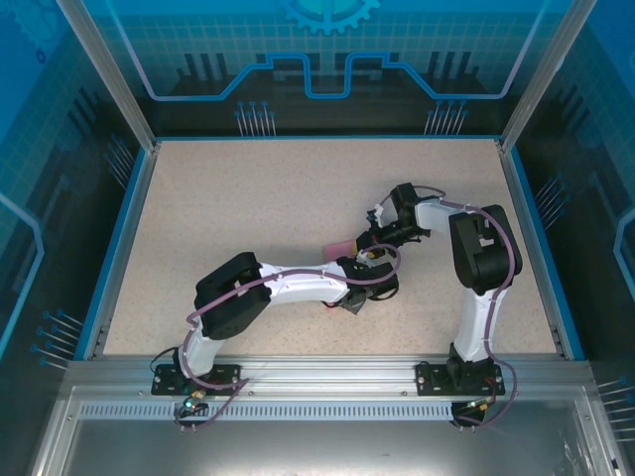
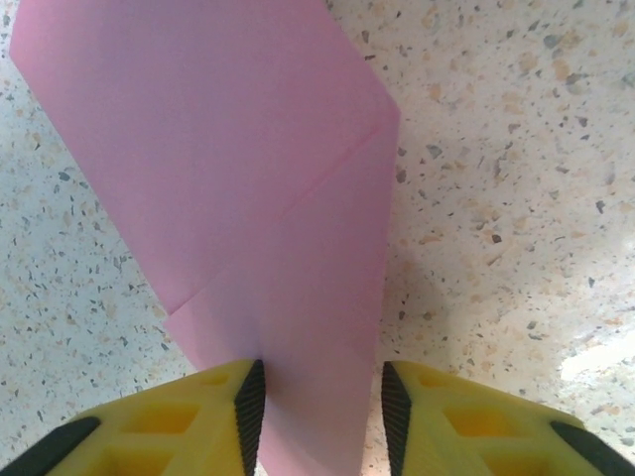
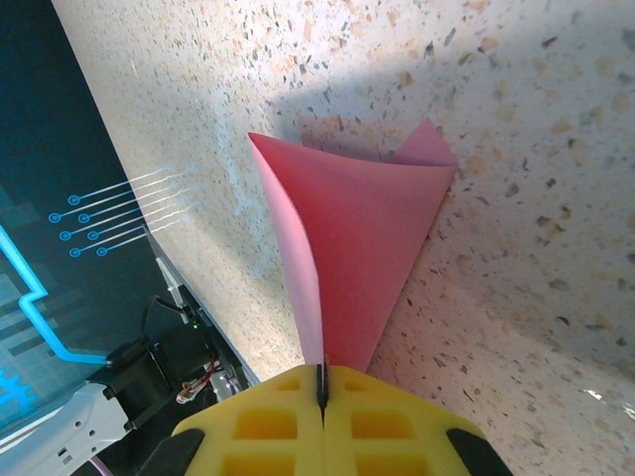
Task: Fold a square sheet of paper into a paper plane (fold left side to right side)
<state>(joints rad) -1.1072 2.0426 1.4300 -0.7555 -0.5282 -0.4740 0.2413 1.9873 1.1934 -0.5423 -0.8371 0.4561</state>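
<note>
Where it lies partly folded near the middle of the speckled counter [image 1: 248,198], the pink paper [image 2: 278,198] shows a diagonal crease. The right tool [image 3: 321,382] is clamped tight on one edge, holding that flap up off the counter. The left tool [image 2: 322,397] stands partly open, its yellow fingers [image 2: 179,426] on either side of the paper's narrow end, not squeezing it.

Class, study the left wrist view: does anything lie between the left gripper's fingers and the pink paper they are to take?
Nothing visible does. The pink paper runs straight into the gap between the left gripper's open fingers, over the speckled table. The right gripper pinches it too.
</note>
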